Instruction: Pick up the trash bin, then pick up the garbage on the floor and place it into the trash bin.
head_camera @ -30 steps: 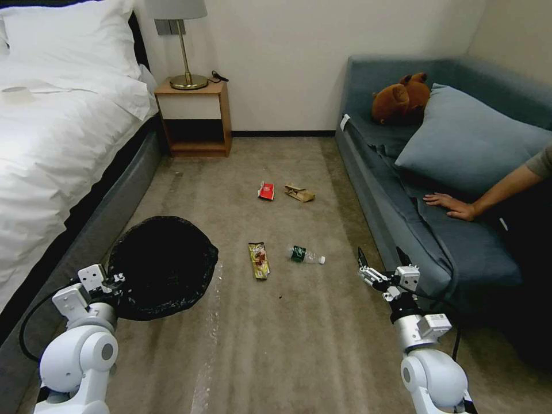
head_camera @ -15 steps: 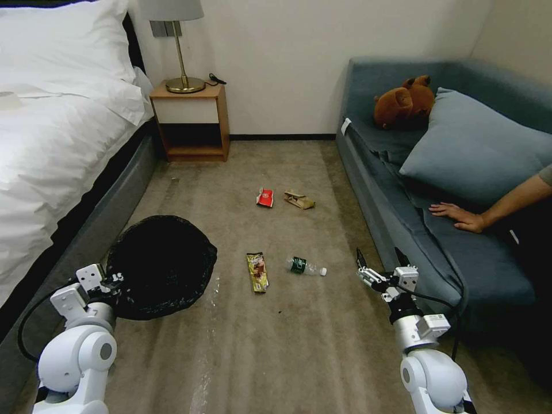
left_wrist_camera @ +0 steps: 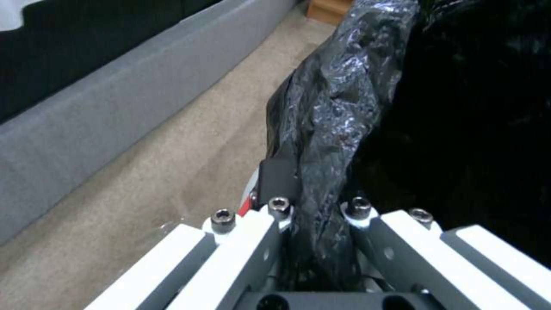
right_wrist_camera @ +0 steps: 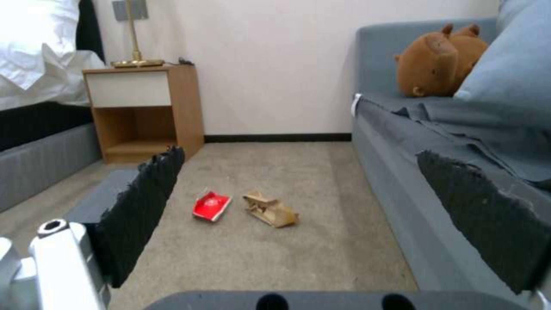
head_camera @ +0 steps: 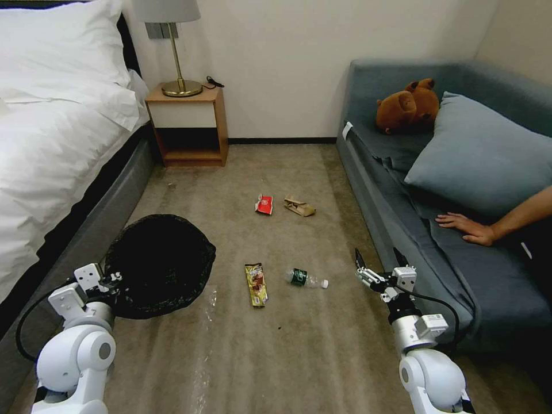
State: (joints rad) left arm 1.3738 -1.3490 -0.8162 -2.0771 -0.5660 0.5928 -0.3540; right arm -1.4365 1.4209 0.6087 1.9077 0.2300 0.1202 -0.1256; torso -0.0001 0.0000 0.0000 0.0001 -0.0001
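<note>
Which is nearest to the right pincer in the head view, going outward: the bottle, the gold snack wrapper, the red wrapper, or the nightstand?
From the right pincer, open beside the sofa:
1. Bottle, on the carpet just to its left.
2. Gold snack wrapper, left of the bottle.
3. Red wrapper, farther up the floor.
4. Nightstand, against the far wall.

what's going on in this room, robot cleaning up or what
Yes. The left gripper is clamped on the rim of the trash bin, beside the bed. The right gripper is open and empty, by the sofa. The four pieces of garbage are all on the carpet, none in the bin.
</note>
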